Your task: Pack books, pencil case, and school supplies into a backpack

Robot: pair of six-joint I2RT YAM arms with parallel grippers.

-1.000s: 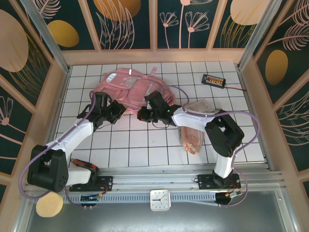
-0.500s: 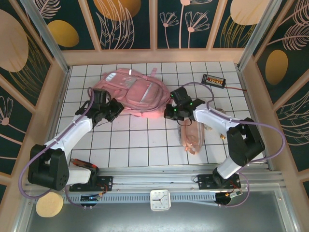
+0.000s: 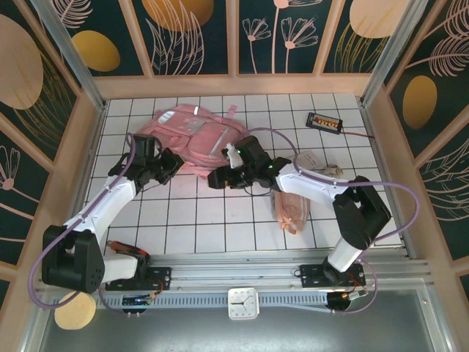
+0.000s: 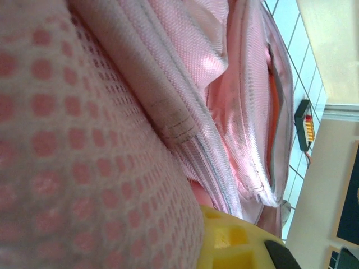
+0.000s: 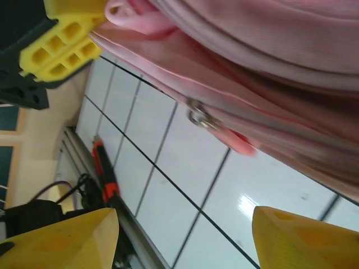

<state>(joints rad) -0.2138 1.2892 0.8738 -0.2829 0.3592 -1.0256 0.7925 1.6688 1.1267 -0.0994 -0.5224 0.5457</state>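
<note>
Pink fabric marks the main container: the backpack [image 3: 196, 138] lies flat on the far-left part of the tiled table [image 3: 190, 220], front pockets facing up. The left gripper [image 3: 171, 163] is pressed together on the bag's near-left edge, pinching a fold of pink cloth. The right wrist view shows that fold caught at its yellow finger [image 5: 59, 45]. In the left wrist view a zipper line runs along the bag, and a narrow slit between two panels shows orange. What sits inside cannot be made out.

The right gripper [image 3: 215, 178] hovers at the bag's near edge with its claw spread wide. Its yellow fingertips stand apart over bare tiles with nothing between them. A metal zipper pull [image 5: 197, 116] hangs from the hem close by.

The pencil case [image 3: 291, 210] lies outside the bag, on the table to the right, partly under the right arm. The school supplies [image 3: 311, 158], a pale flat packet, lie just beyond it, also outside the bag. A small black device [image 3: 325, 122] sits far right, and a red-handled tool [image 3: 126, 249] lies by the near rail.
</note>
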